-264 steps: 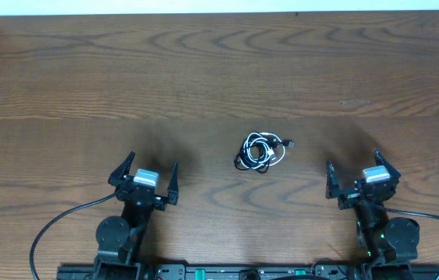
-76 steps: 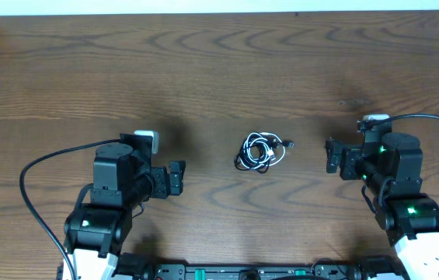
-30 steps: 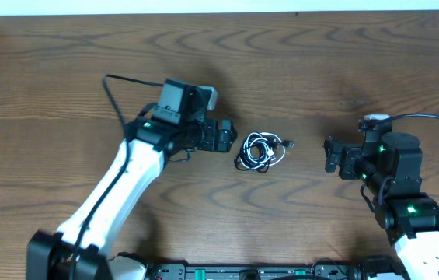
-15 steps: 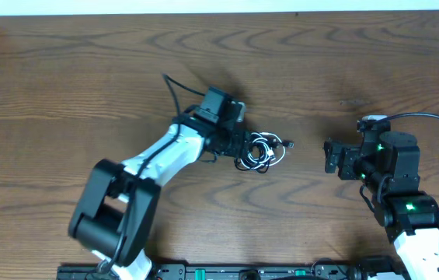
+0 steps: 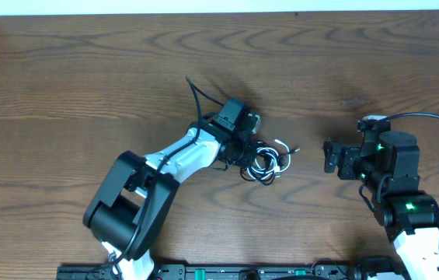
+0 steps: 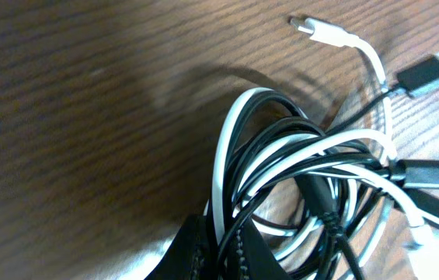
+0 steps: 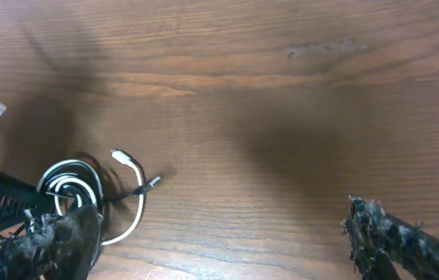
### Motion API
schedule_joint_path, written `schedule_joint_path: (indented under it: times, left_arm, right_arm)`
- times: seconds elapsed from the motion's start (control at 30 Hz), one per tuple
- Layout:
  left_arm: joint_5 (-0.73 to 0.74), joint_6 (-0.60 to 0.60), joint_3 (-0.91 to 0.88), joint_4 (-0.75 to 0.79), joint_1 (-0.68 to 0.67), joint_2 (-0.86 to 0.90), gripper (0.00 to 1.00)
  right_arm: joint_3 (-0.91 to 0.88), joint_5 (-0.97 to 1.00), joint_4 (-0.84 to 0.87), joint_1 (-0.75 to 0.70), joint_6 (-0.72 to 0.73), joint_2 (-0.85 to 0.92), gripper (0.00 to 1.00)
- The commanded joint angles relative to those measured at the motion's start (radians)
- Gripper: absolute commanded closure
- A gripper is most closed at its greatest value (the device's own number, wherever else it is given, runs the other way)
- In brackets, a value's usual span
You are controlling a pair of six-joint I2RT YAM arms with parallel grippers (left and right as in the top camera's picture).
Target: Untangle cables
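Left jaws, change: against the earlier overhead view, where they stand wide beside the coil, my left gripper (image 5: 247, 148) is now clamped tight at the left edge of the cables (image 5: 266, 161). The coil also sits slightly further right.
Grip: at the left wrist, the white cord (image 6: 221, 155) and black cord (image 6: 281, 105) both run onto the finger pad (image 6: 203, 253). I judge both are pinched together.
Cables: one knotted coil lies mid-tabletop (image 5: 87, 78), with the white plug (image 6: 320, 29) and black plug (image 6: 425, 75) poking out on the far side.
Right jaws: my right gripper (image 5: 329, 155) is spread wide and holds nothing, well apart to the coil's right.
Risk, lift: with both cords pinched, pulling would likely carry the whole bundle and tighten the loops.
Risk, slip: the bite looks shallow, so strands could slide off the pad.
Risk, right arm: grabbing a loop rather than a plug end would cinch the knot.
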Motion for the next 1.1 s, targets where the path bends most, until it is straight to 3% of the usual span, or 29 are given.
schedule_joint_path:
  times: [0.0, 0.27, 0.63, 0.8, 0.93, 1.07]
  left_arm:
    - [0.003, 0.005, 0.007, -0.021, 0.024, -0.108, 0.92]
    - [0.014, 0.005, 0.007, -0.085, 0.016, -0.309, 0.92]
    - [0.014, 0.005, -0.010, -0.204, -0.056, -0.315, 0.93]
    - [0.014, 0.005, -0.010, -0.195, -0.080, -0.315, 0.93]
    - [0.014, 0.005, -0.010, -0.191, -0.089, -0.315, 0.93]
    - [0.014, 0.005, -0.010, -0.191, -0.089, -0.315, 0.93]
  right_arm:
    - [0.019, -0.074, -0.001, 0.005, 0.011, 0.001, 0.01]
    - [0.018, -0.269, 0.020, 0.006, 0.011, 0.067, 0.01]
    - [0.018, -0.547, 0.164, 0.022, 0.011, 0.256, 0.05]
    - [0.018, -0.582, 0.164, 0.062, 0.011, 0.334, 0.24]
    - [0.018, -0.626, 0.169, 0.113, 0.011, 0.377, 0.29]
    - [0.018, -0.621, 0.180, 0.161, 0.011, 0.403, 0.56]
